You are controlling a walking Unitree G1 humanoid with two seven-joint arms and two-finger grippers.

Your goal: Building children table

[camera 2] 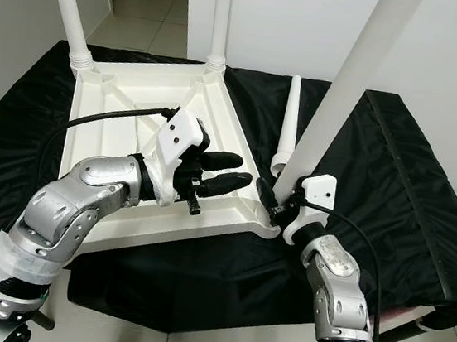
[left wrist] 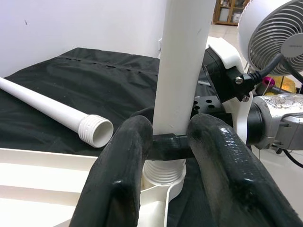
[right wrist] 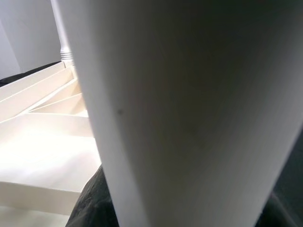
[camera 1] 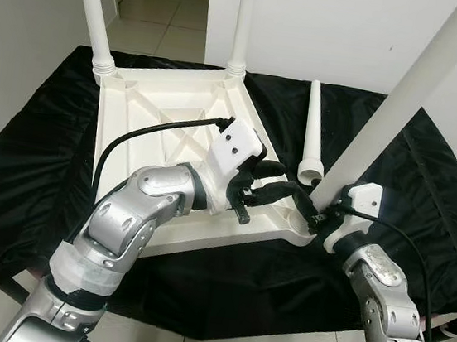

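Tabletop (camera 1: 177,115) lies upturned; right gripper (camera 1: 317,213) clenches the third leg (camera 1: 404,101) at its socket, left gripper (camera 1: 273,185) released alongside. Next: screw it home.

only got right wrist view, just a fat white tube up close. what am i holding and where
Observer: The right claw grips a table leg near its base, at the near right corner of the upturned tabletop.
Operator: threaded in yet
Observer: Thread rings show above the socket, so not fully.
Operator: left claw
Observer: The left claw is open, pointing at the leg's base, short of it.
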